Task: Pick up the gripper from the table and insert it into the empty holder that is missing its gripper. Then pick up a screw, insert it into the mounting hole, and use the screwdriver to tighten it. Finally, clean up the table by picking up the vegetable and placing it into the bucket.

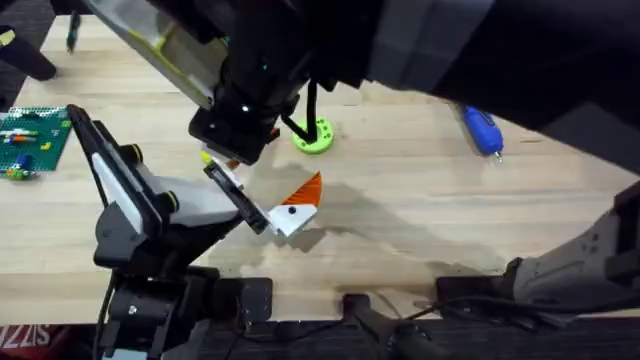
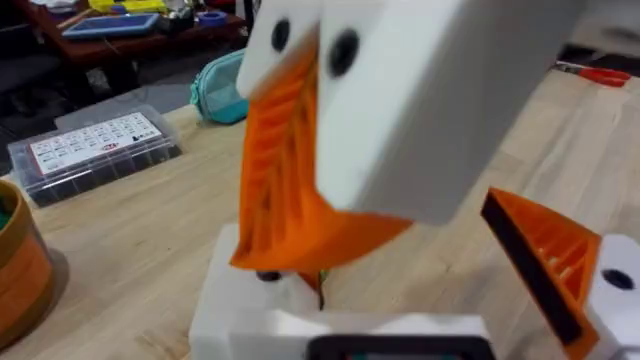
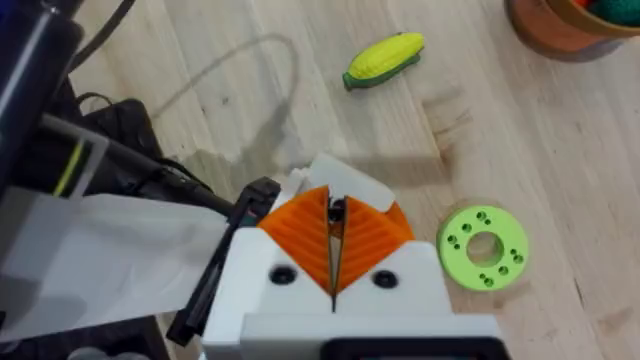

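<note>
Right tool (image 3: 335, 225): orange pads pressed together, seam vertical. A small dark bit sits at the top of the seam; cannot tell what it is. In the overhead view the right arm is a big dark blur crossing from the right, with its tool (image 1: 237, 148) low over the middle of the tabletop (image 1: 420, 230).

Left tool (image 2: 420, 270): spread. One orange ribbed pad (image 2: 545, 260) stands off to one side. A large blurred white block with an orange wedge (image 2: 290, 180) sits close up in the gap; cannot tell whether it touches the fingers. From overhead the left tool (image 1: 285, 210) reaches in from the lower left, showing a white tip and an orange wedge, just under the right tool.

Vegetable (image 3: 385, 58): yellow-green, lying flat on bare wood, apart from the bucket (image 3: 545, 30), between it and the right tool. The bucket's rim also shows in the left wrist view (image 2: 15, 265).

Screwdriver (image 1: 482, 130): blue, lying flat on the right side of the tabletop, well apart from both tools.

Green ring (image 1: 313, 135): flat on the wood, just beside the right tool.

Brick board (image 1: 30, 140): at the left edge.
</note>
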